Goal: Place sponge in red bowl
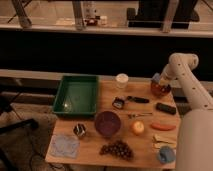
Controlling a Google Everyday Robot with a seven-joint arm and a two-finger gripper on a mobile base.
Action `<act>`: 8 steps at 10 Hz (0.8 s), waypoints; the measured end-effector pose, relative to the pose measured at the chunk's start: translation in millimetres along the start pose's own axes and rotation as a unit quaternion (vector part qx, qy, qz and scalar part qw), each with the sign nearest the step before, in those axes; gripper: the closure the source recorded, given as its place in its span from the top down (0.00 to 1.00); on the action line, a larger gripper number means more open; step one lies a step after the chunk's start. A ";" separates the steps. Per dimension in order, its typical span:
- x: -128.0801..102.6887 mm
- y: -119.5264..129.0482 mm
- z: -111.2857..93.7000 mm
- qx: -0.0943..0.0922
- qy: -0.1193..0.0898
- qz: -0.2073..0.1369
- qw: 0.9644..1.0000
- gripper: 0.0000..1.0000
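The red bowl (pixel 160 90) sits at the table's far right edge. The sponge (pixel 156 78) shows as a small light blue block just above the bowl's far left rim. My gripper (pixel 159 82) reaches down from the white arm on the right and is shut on the sponge, holding it right over the bowl. The gripper hides part of the bowl's inside.
A green tray (pixel 76 95) is at the far left, with a white cup (pixel 121 80) beside it. A purple bowl (pixel 107 123), grapes (pixel 117 148), an orange (pixel 138 128), a carrot (pixel 163 126), black items (pixel 165 108), a pale blue cloth (pixel 65 145) and a round blue object (pixel 166 154) fill the table.
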 end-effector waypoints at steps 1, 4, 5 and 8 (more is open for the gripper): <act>1.2 -0.7 1.4 0.000 0.002 0.003 1.000 0.01; 3.6 -1.9 6.4 0.002 0.012 0.013 1.000 0.05; 8.1 -1.8 7.6 0.002 0.025 0.017 1.000 0.18; 4.8 0.1 9.3 -0.002 0.029 0.020 0.999 0.47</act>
